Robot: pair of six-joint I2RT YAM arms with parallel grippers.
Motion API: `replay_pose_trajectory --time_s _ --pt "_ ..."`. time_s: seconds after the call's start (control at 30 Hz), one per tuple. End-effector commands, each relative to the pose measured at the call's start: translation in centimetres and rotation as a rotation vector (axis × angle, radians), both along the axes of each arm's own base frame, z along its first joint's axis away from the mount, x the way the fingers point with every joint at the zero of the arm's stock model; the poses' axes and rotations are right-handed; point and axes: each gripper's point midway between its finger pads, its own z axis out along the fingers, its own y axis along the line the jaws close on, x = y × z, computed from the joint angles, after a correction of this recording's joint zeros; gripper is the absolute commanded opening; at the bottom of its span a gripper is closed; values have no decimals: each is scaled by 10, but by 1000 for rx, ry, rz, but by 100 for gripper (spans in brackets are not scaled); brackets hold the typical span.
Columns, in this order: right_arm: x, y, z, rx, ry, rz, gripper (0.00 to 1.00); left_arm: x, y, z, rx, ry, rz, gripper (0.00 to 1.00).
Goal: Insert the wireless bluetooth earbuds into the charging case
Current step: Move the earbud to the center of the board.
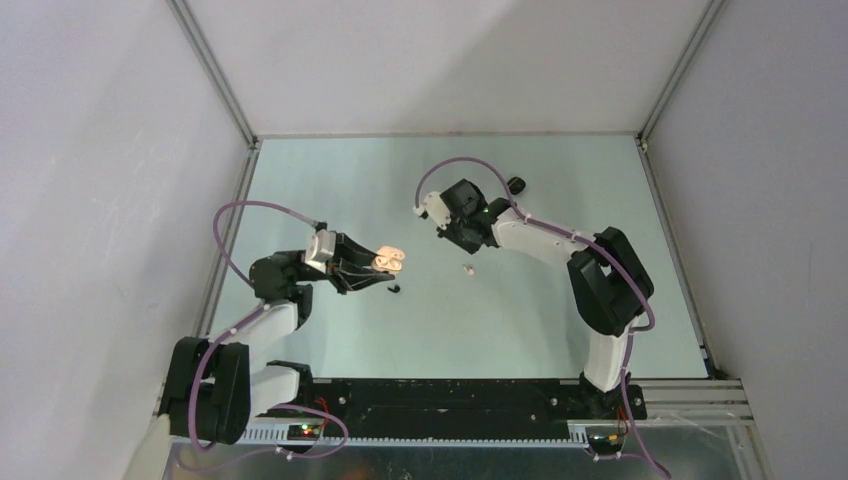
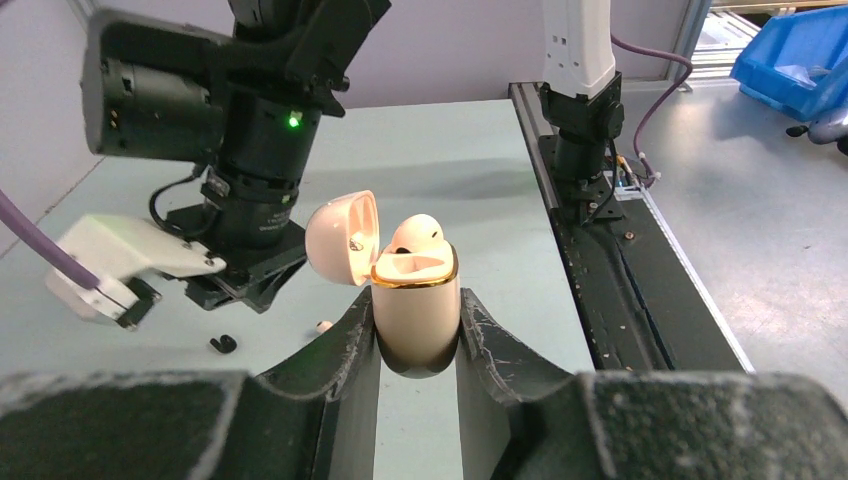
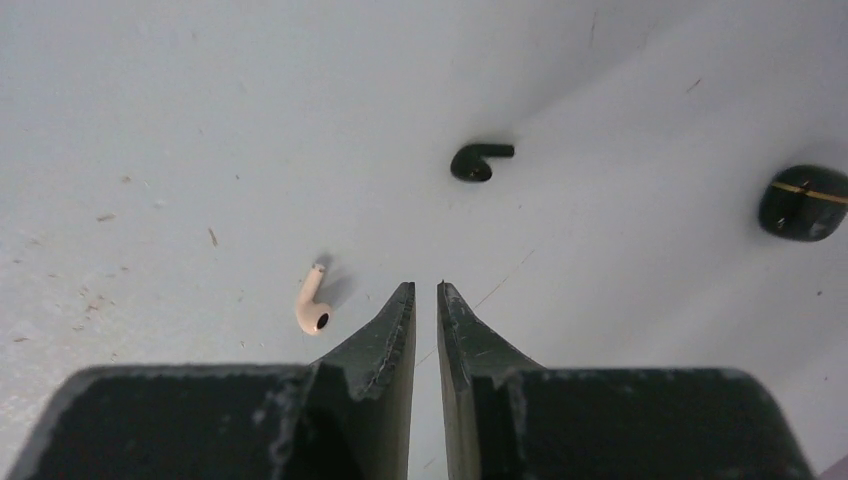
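My left gripper (image 2: 416,303) is shut on a cream charging case (image 2: 416,318) with a gold rim, held above the table. Its lid (image 2: 343,238) stands open, and one cream earbud (image 2: 417,232) sits in a socket. In the top view the held case (image 1: 390,259) is left of centre. My right gripper (image 3: 426,288) is shut with nothing between its fingers, and it hovers over the table. A loose cream earbud (image 3: 314,302) lies just left of its tips, and a black earbud (image 3: 478,160) lies beyond them. The top view shows a cream bud (image 1: 467,268) and a black bud (image 1: 396,289) on the table.
A closed black case (image 3: 803,201) with a gold line rests on the table at the far right of the right wrist view, and it also shows in the top view (image 1: 516,184) behind the right arm. The right arm's wrist (image 2: 250,150) hangs to the right of the held case.
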Motion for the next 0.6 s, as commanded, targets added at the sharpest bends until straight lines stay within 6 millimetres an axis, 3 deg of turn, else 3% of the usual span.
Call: replay_pose_trajectory --time_s 0.0,0.17,0.33,0.57 --pt "2 18 36 97 -30 26 18 -1 -1 9 0 -68 -15 0" --pt "-8 17 22 80 24 0 18 -1 0 9 1 -69 -15 0" --pt "-35 9 -1 134 242 -41 21 -2 0 10 0 -74 -14 0" --pt "-31 -13 -8 310 496 -209 30 -2 0 10 -1 -72 -13 0"
